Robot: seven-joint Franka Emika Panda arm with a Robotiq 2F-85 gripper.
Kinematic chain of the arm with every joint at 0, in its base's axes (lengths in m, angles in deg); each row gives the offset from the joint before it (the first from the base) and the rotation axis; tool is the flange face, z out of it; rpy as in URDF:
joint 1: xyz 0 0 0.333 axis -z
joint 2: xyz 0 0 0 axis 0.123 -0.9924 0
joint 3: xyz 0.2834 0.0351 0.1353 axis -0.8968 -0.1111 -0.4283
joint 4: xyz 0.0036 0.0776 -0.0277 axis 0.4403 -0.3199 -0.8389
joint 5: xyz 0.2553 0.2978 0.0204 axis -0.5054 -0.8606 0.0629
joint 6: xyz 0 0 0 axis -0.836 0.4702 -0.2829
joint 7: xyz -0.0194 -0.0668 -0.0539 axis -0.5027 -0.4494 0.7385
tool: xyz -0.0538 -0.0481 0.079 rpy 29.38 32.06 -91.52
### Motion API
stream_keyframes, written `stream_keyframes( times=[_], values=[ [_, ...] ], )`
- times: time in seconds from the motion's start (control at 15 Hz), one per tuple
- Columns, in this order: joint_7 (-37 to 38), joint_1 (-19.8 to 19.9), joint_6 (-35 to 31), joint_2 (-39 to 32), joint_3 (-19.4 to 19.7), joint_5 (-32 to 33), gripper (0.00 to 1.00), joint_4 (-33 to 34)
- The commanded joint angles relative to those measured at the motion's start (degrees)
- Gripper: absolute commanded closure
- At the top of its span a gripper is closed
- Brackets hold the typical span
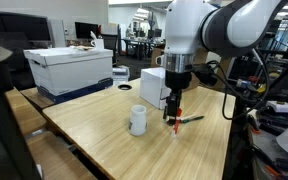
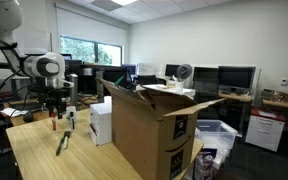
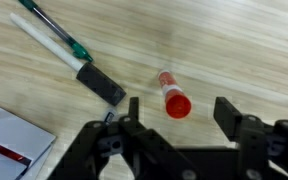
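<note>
Office-laboratory interior. Wooden table (image 1: 104, 135), light grain, near centre. White lidded storage box (image 1: 69, 65) at its far left edge. Open cardboard box (image 2: 149, 130), near right. Window (image 2: 89, 50) in far wall, daylit. White wall (image 2: 234, 35) above dark monitors (image 2: 234, 76), far right. Ceiling panel light (image 2: 109, 4).

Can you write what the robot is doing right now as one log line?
end effector: open | red marker: on table below jaws, not gripped | other marker: lying beside red marker | white cup: upright
</note>
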Motion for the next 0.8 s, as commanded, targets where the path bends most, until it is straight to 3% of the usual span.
stream_keyframes(
  times=[0.0, 0.27, 0.33, 0.4, 0.73],
  values=[
    [2.72, -0.68, -1.38, 0.01, 0.15, 0.67, 0.51, -0.68],
    [4.37, -1.17, -1.36, 0.35, 0.20, 1.24, 0.74, -1.02],
    [4.97, -1.39, -1.27, 0.27, 0.21, 1.24, 0.87, -1.01],
    [5.17, -1.47, -1.25, 0.24, 0.20, 1.24, 0.92, -1.01],
    [5.55, -1.44, -0.97, 0.08, 0.23, 1.16, 0.92, -0.86]
  ],
)
